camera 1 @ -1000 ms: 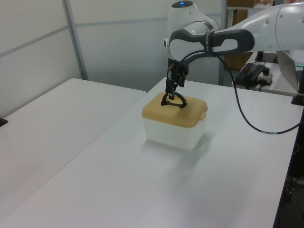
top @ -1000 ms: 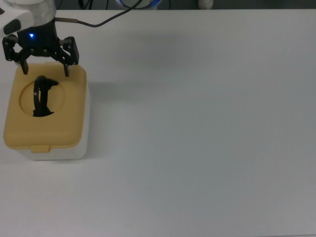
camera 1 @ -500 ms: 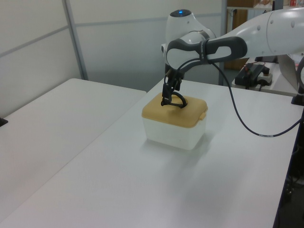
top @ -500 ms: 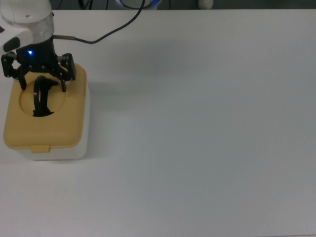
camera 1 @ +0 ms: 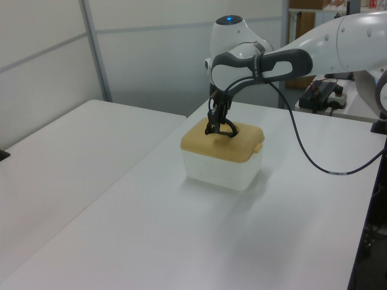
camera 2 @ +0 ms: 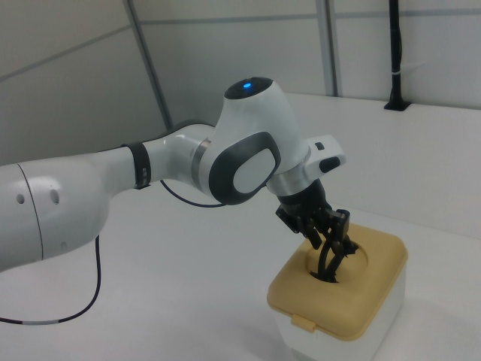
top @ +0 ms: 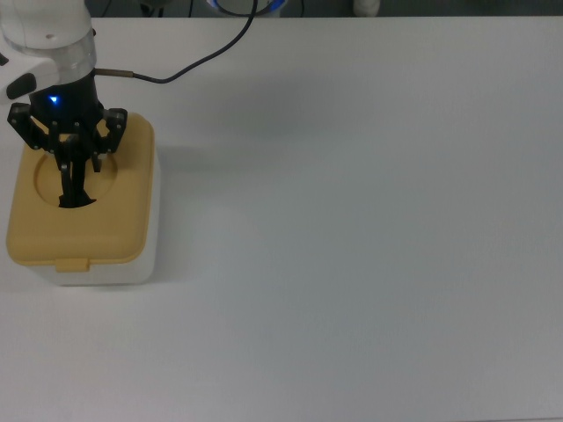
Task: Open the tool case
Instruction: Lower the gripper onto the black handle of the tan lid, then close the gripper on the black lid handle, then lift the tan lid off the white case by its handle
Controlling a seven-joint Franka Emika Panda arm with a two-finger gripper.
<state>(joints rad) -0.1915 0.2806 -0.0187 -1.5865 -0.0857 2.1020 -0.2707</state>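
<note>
Top view: case (top: 84,224) at top view's left edge of white surface (top: 352,229), lid (top: 106,220) seated, front tab (top: 73,263) down. End effector (top: 77,161) over round recess, fingers narrowed onto upright black handle (top: 72,180). Cable (top: 189,63) trailing behind.

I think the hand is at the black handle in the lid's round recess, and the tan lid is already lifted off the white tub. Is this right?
Not quite. The hand is indeed at the black handle in the recess, but the tan lid is not lifted: it sits closed and flat on the white tub. The left view and the right view show this.
</note>
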